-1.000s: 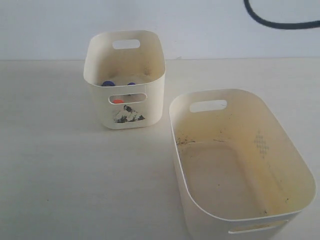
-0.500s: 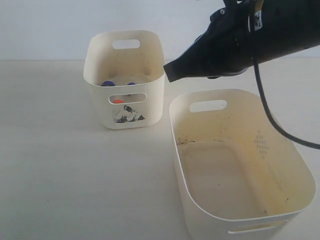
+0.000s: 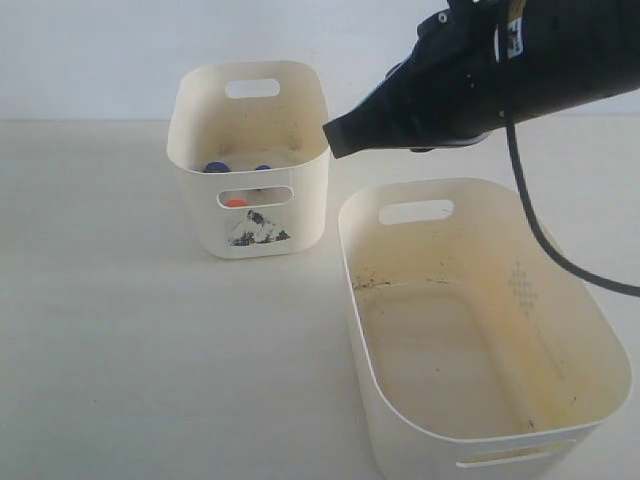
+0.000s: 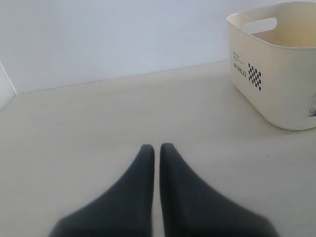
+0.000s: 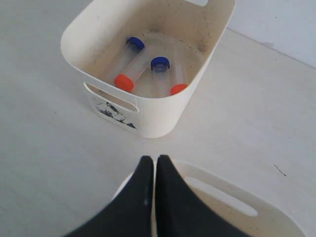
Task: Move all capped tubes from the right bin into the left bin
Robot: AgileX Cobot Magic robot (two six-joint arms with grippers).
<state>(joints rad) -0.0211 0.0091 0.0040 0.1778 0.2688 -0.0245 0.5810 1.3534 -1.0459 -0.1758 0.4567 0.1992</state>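
Four capped tubes (image 5: 160, 64) inside left bin (image 5: 163, 116), long axes roughly parallel. Right tool (image 5: 154, 159) clenched, empty, just short of left bin; left tool (image 4: 156, 147) clenched, farther off. Right bin (image 3: 560, 330) without tubes.

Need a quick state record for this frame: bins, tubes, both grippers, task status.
left bin: holds all four capped tubes
caps: two blue, two orange-red
right bin: no tubes visible inside
right gripper: shut, empty, raised, pointing toward the left bin
left gripper: shut, empty, over bare table
task status: looks complete
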